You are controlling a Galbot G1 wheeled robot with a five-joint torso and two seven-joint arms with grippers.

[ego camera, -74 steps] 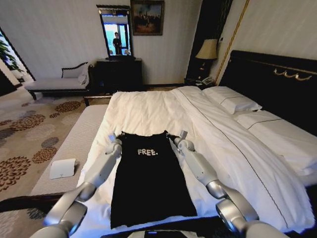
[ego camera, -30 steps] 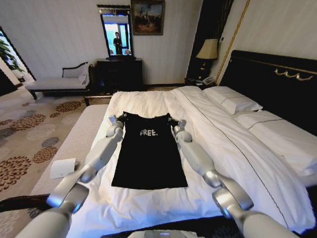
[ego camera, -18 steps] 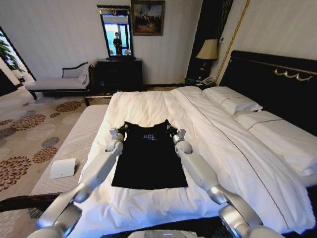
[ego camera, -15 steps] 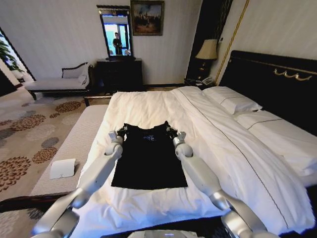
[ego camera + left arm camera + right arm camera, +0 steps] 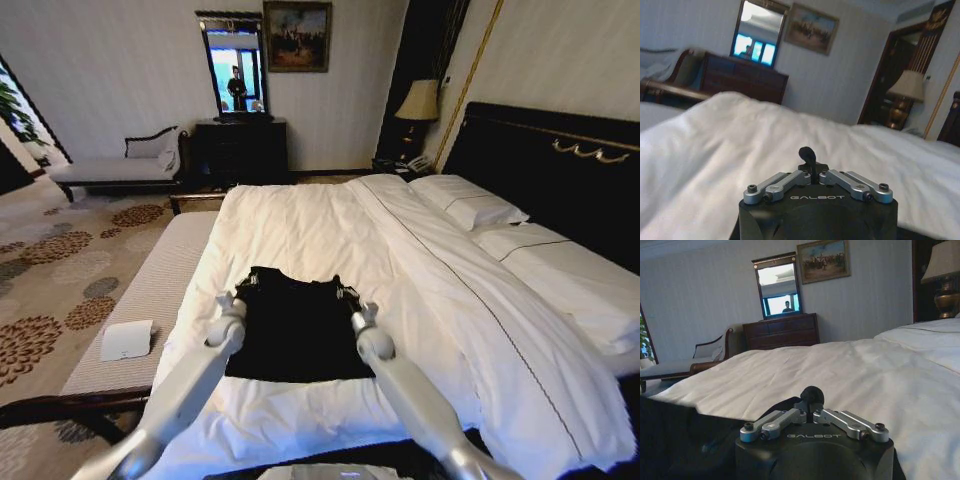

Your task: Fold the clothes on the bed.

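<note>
Your left gripper (image 5: 243, 290), jaws pinched on black cloth, sits at the T-shirt's (image 5: 296, 325) far left corner, arm running back along the shirt's left edge. Left wrist view: its fingers (image 5: 809, 155) meet closed above the white duvet. T-shirt has its hem end on the bed (image 5: 290, 215) and its far end held up, near the foot end, well short of the pillows (image 5: 468, 200), which are off to its right. It reads as a squat dark rectangle, now wider than deep, so long axis runs across the bed; far edge is the shoulder and neckline edge facing the dresser (image 5: 238, 148) wall, hem toward you. Right gripper (image 5: 347, 294), jaws also clamped on cloth, holds the shirt's far right corner. Right wrist view: black fabric (image 5: 685, 440) bunched beside the closed fingers (image 5: 811, 395). Lettering can't be seen.
</note>
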